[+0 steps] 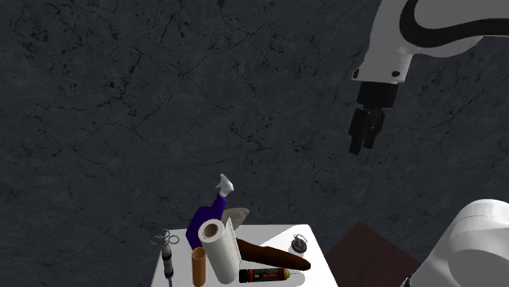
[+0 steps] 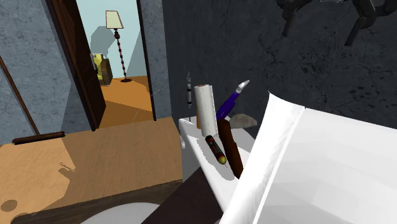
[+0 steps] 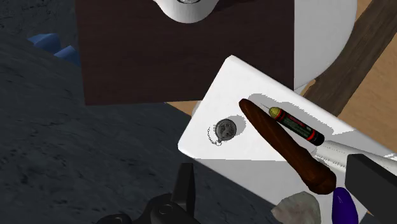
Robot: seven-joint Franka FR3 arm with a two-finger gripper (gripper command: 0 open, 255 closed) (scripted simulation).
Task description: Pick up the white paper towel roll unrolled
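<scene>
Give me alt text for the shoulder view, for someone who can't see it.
A white paper towel roll sits among clutter on a small white table at the bottom of the picture, beside a blue bottle and a long brown stick. The black gripper hangs at the upper right, well away from the table.

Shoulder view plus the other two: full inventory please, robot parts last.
table: 1, white, shoulder view's bottom centre
paper towel roll: 1, white, sheet partly unrolled, mid-table
spray bottle: 1, purple, white nozzle, behind the roll
tapered stick: 1, brown, beside the roll
banded cylinder: 1, dark, red and green bands, alongside the stick
round watch-like piece: 1, grey, table corner nearest the stand
syringe: 1, grey, table's far-left edge
plain cylinder: 1, orange-brown, between syringe and roll
floor lamp: 1, pale shade, through the doorway
stand: 1, dark brown
arm: 1, white
gripper: 1, black, high above the table
</scene>
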